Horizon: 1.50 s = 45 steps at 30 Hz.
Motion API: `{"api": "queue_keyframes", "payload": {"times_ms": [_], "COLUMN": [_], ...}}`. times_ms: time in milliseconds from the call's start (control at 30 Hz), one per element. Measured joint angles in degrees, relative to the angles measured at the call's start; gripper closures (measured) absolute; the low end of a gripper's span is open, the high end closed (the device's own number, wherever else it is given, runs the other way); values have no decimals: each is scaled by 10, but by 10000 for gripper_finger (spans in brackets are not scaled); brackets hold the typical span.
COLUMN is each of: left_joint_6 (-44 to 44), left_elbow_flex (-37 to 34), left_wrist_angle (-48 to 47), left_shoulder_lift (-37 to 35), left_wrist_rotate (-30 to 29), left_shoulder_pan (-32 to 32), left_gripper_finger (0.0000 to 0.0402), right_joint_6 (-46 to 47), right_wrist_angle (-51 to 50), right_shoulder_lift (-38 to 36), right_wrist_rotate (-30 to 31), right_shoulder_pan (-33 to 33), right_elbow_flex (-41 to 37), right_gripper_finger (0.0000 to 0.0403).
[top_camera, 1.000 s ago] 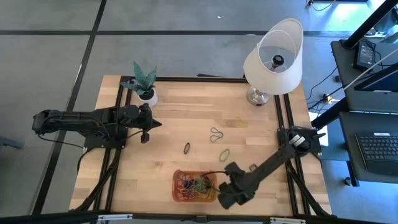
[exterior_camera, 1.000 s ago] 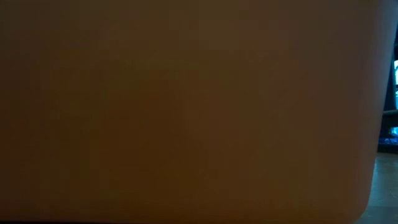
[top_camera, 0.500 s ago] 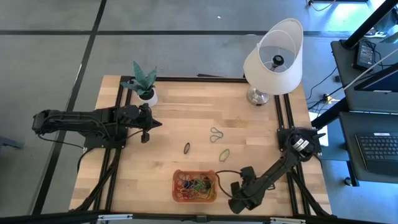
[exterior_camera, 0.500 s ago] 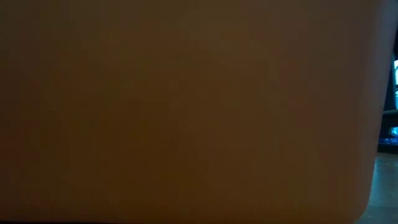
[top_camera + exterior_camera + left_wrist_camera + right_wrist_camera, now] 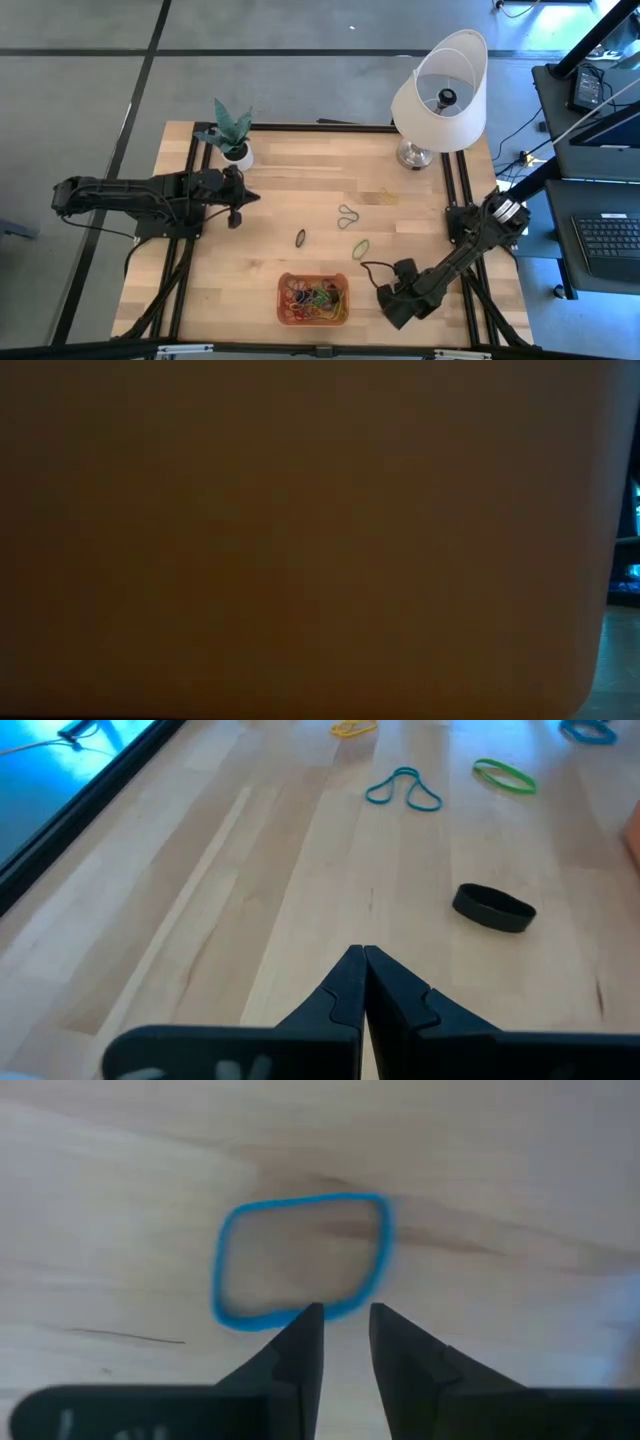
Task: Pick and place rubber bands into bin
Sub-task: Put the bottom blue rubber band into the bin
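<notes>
1. Bin (image 5: 314, 300): shallow orange tray at the near edge of the wooden surface (image 5: 290, 190), centred between the arms so either can reach it. It holds a tangle of rubber bands (image 5: 318, 294) in green, red and yellow. Its wall stands directly against the low camera, blocking that view.

2. Right claw (image 5: 391, 305): low over the near part of the surface, just right of the bin. Fingers (image 5: 300, 1345) stand narrowly parted with nothing between them. Its wrist view shows a blue-looking band (image 5: 300, 1260) lying flat on the wood just ahead of the fingertips, likely the next pick. A second ago this claw was at the bin's right edge and closed tighter; it has since backed off to the right and loosened, which reads as a band released into the bin.

3. Loose bands, mid-surface, awaiting collection:
 a. green loop (image 5: 361, 245), nearest the right arm;
 b. dark oval band (image 5: 300, 238), standing on edge in the left wrist view;
 c. teal figure-eight band (image 5: 347, 214), farther back.
 All three lie where they lay a second ago.

4. Left claw (image 5: 236, 218): parked at the left of the surface, fingers pressed together, empty. Unmoved; waiting.

5. Background: potted plant (image 5: 231, 135) at far left, table lamp (image 5: 440, 95) at far right; neither concerns the task.
</notes>
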Motion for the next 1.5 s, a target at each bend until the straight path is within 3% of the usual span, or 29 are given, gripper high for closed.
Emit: {"api": "queue_keyframes", "payload": {"times_ms": [100,333,533,700,900,1067,1200,1500], "left_joint_6": [-15,-46,-54,-54,-35,-19,-19,-24], "left_elbow_flex": [0,0,0,0,0,0,0,0], "left_wrist_angle": [0,3,4,5,8,8,7,2], "left_shoulder_lift": [0,0,0,0,0,3,7,14], "left_wrist_rotate": [-13,-23,-50,-74,-74,-42,-32,-2], "left_shoulder_pan": [0,0,0,0,0,0,0,0], "left_gripper_finger": [400,400,400,400,400,400,400,400], "right_joint_6": [-5,-17,-79,-110,-126,-247,-387,-691], "right_wrist_angle": [65,86,81,75,47,39,40,63], "right_shoulder_lift": [-10,-14,-14,-39,-131,-181,-175,-53], "right_wrist_rotate": [4,19,36,47,174,212,233,235], "right_shoulder_pan": [0,0,-1,-2,-1,-26,-55,-130], "right_elbow_flex": [-39,-71,-74,-79,-80,-47,17,227], "right_gripper_finger": [314,317,390,398,401,402,402,403]}}
